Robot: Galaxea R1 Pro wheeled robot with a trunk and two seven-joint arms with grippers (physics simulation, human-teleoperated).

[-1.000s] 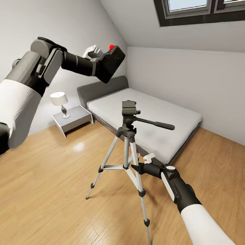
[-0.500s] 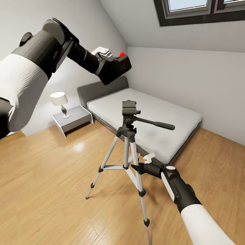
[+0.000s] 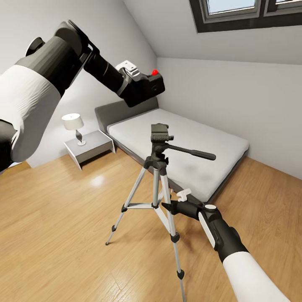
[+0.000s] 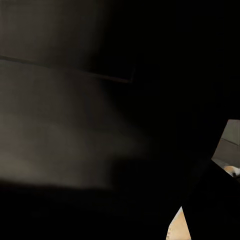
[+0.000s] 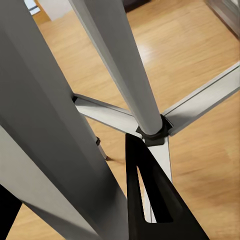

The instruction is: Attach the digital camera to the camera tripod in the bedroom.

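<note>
Your head view is bright and evenly lit, crisp edge to edge, with daylight coming from the dark-framed skylight (image 3: pixel 247 14) on the sloped ceiling. A pale sheen sits on the light wood floor (image 3: pixel 97 181) near the nightstand; shadows there are soft and faint. Your left wrist view is almost black, a murky grey-brown smear with a thin seam line and small bright slivers of the room at the lower right. Your right wrist view is well lit, and the silver metal tripod legs (image 5: pixel 117 65) loom large and slightly soft.

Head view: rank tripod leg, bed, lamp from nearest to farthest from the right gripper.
1. Camera tripod: its near leg is right at the right gripper, in the middle of the view.
2. Bed: behind the tripod, its near edge just beyond the gripper.
3. Lamp: on the nightstand, far toward the left wall.
</note>
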